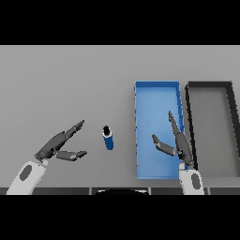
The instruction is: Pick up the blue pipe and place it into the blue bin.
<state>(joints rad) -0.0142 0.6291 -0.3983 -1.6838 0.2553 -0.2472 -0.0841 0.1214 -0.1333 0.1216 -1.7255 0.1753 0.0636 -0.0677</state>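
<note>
I see the blue pipe (108, 138) standing on the grey worktop (61, 84), close to the near edge and about midway between the left and right edges, with its dark open end (106, 128) at the top, tipped slightly toward the far edge. Nothing is touching it. My left hand (58, 145) hovers just to the pipe's left, also toward the near edge, with its fingers (75, 127) straight and stretched toward the pipe and the thumb (72, 154) held apart below them, so the hand is spread and holds nothing; a clear gap lies between its fingertips and the pipe. To the right of the pipe, near it but not touching, lies the blue bin (158, 96), a long rectangular tray running from the near edge toward the middle of the worktop. My right hand (180, 140) sits over the bin's right side at its near end, fingers (173, 121) straight and pointing toward the far edge, thumb (161, 144) out to the left over the bin's floor; it too is spread and carries nothing. Just beside the blue bin on its right, toward the worktop's right edge, lies a black bin (210, 85) of much the same shape with a grey floor. I count 2 bins and 1 pipe.
</note>
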